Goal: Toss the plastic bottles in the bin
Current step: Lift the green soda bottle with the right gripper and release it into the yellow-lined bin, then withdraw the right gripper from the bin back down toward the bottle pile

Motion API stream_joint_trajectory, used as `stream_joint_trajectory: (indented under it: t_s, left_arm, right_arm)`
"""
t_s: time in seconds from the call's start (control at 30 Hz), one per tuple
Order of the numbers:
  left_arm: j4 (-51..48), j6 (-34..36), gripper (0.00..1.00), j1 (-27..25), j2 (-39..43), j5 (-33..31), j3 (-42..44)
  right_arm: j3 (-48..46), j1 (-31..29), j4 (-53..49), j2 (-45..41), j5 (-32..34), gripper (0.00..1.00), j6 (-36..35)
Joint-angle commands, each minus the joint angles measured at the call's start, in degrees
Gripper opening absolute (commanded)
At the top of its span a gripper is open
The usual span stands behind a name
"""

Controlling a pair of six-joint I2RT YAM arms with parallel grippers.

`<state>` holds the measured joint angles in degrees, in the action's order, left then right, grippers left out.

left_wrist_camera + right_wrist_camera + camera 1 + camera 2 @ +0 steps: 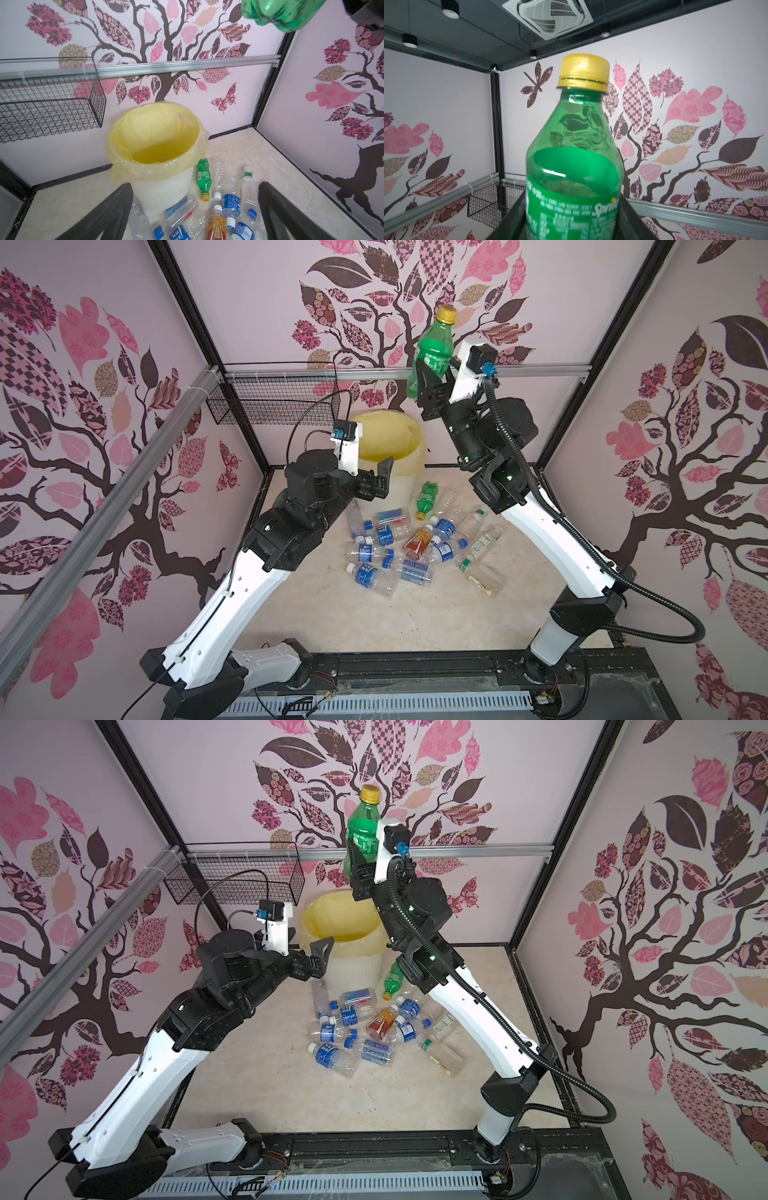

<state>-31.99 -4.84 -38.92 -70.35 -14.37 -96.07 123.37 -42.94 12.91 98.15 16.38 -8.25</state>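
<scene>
High up nr bin [401, 493], green bottle [434, 346] upright w/ right pincer [438, 373] clamped on label, left pincer [196, 187] apart

One green bottle aloft over the bin, the others heaped at its foot.
The bin [406, 489], round, cream-white and ribbed, stands upright with a pale yellow bag folded over its rim. A green bottle [434, 349] with a yellow cap is upright, cap up, well above the bin, clamped at its lower body by the right gripper [435, 376]. A second green bottle [426, 499] lies on its side just beside the bin's base. Near the bin lie an amber-red labelled bottle [417, 540] and, around it, the clear bottles [371, 575] with blue labels, all toppled, several touching or overlapping.
</scene>
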Motion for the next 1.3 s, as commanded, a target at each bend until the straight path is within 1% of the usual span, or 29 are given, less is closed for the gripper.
stream_joint_trajectory:
  t_s: [0.0, 0.07, 0.13, 0.2, 0.23, 0.27, 0.3, 0.33, 0.37, 0.4, 0.43, 0.47, 0.53, 0.57, 0.67, 0.8, 1.07, 1.27]
  left_arm:
    - [3.2, 3.2, 0.97, 0.2, -0.5, 1.6, -4.1]
    - [3.1, 3.6, 0.97, 0.2, -0.8, 0.7, -4.4]
    - [3.1, 4.2, 0.97, 0.3, -0.8, -0.4, -4.0]
    - [3.2, 4.2, 0.97, 0.6, -0.3, -1.5, -2.5]
    - [3.5, 3.8, 0.97, 0.9, 0.0, -1.9, -1.6]
    - [3.8, 3.3, 0.97, 1.2, 0.4, -2.1, -0.6]
    - [3.9, 2.3, 0.97, 1.9, 0.7, -2.1, 0.5]
    - [3.9, 1.6, 0.97, 2.6, 0.8, -1.6, 1.2]
    - [3.6, 0.8, 0.97, 3.2, 1.0, -0.5, 1.8]
    - [3.0, 0.5, 0.97, 3.8, 1.2, 0.6, 2.3]
    - [2.6, 0.5, 0.97, 4.1, 1.4, 0.6, 2.7]
    - [2.1, 0.7, 0.97, 4.2, 1.5, 0.3, 3.1]
    - [1.9, 0.9, 0.97, 4.3, 2.0, -0.6, 4.0]
    - [1.9, 0.7, 0.97, 4.4, 2.2, -0.8, 4.5]
    - [2.7, -0.6, 0.97, 4.4, 2.5, -0.1, 6.1]
    - [1.3, -2.6, 0.97, 4.4, 1.9, 0.4, 6.3]
    - [-2.2, -5.4, 0.97, 4.5, 2.4, -0.6, 6.3]
    - [-4.5, -8.0, 0.97, 4.5, 2.6, 0.5, 6.7]
  right_arm:
    - [3.7, 0.1, 1.5, 2.2, -1.2, 0.52, -0.7]
    - [4.4, 0.6, 1.5, 3.4, -1.4, 0.52, 0.2]
    - [6.7, 2.3, -1.0, 6.5, -1.7, 0.52, 3.1]
    - [8.7, 5.4, -4.3, 11.2, -3.3, 0.52, 8.7]
    - [9.5, 6.5, -5.4, 14.6, -3.8, 0.52, 10.2]
    - [11.5, 6.7, -7.5, 18.2, -3.8, 0.53, 10.1]
    - [15.9, 6.8, -11.3, 23.0, -3.2, 0.58, 9.1]
    - [18.8, 6.9, -13.4, 26.3, -3.0, 0.71, 9.1]
    - [16.6, 7.2, -11.9, 26.9, -3.0, 0.84, 10.4]
    - [13.9, 7.5, -10.1, 26.4, -3.1, 0.91, 12.0]
    - [13.7, 7.7, -10.0, 26.4, -3.6, 0.96, 12.4]
    - [15.8, 7.6, -11.4, 27.0, -4.5, 1.00, 11.9]
    - [21.1, 7.7, -14.4, 28.6, -4.0, 0.99, 11.8]
    - [21.9, 7.7, -14.7, 28.6, -3.7, 0.99, 11.5]
    - [19.3, 7.7, -13.6, 26.7, -3.4, 1.00, 10.9]
    - [18.8, 7.8, -14.8, 26.0, -3.0, 0.99, 11.3]
    - [19.1, 7.8, -17.8, 24.8, -2.8, 0.99, 13.3]
    - [19.8, 7.8, -21.0, 23.2, -2.2, 0.99, 14.8]
